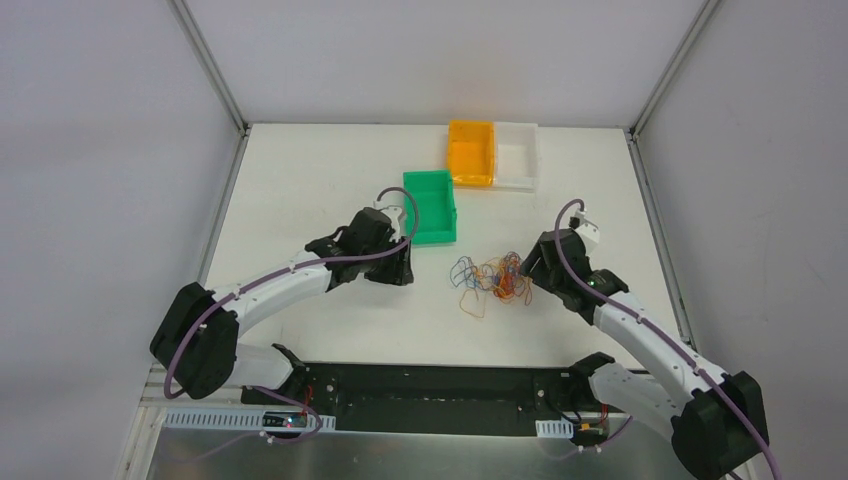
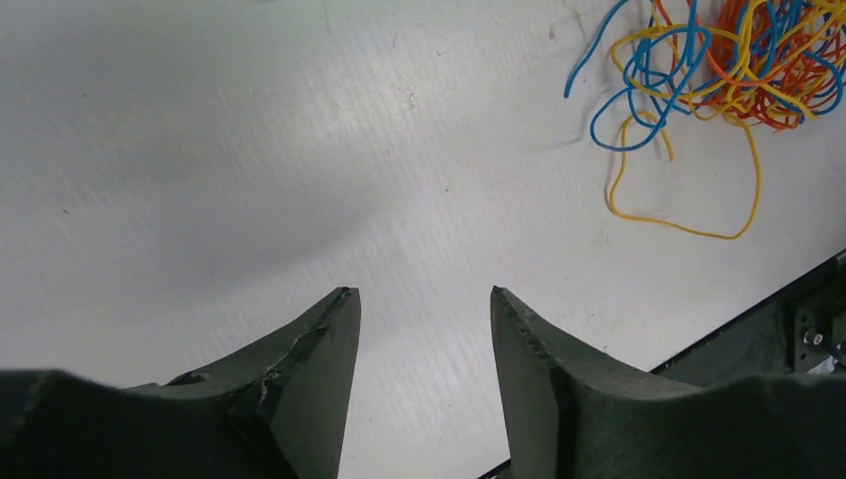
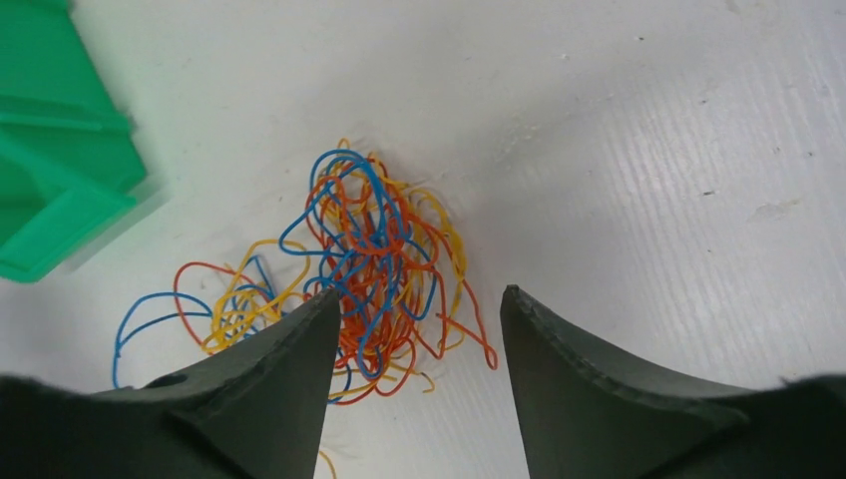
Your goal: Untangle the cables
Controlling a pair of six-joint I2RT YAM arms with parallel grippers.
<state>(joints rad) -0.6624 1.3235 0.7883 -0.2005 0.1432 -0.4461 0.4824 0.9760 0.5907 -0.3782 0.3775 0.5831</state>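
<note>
Top external view: the tangled heap of thin orange, blue, red and yellow wire cables (image 1: 490, 282) lies centre-right, between the arms. Left gripper (image 2: 424, 299) and right gripper (image 3: 419, 299) stand released, empty. Untangling seems unfinished; next needs each pinching a separate strand

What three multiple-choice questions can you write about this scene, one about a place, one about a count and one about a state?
1. Where does the tangle of cables lie?
A. inside the green bin
B. on the table, outside the bins
C. on the orange bin's rim

2. How many bins stand on the table?
A. one
B. three
C. five

3. How does the left gripper stand?
A. shut on a blue cable
B. shut and empty
C. open, holding nothing

Answers:
1 B: the cables rest on the white surface, apart from every bin.
2 B: a green bin, an orange bin and a white bin show.
3 C: its fingers stand apart, with only bare table between them.
</note>
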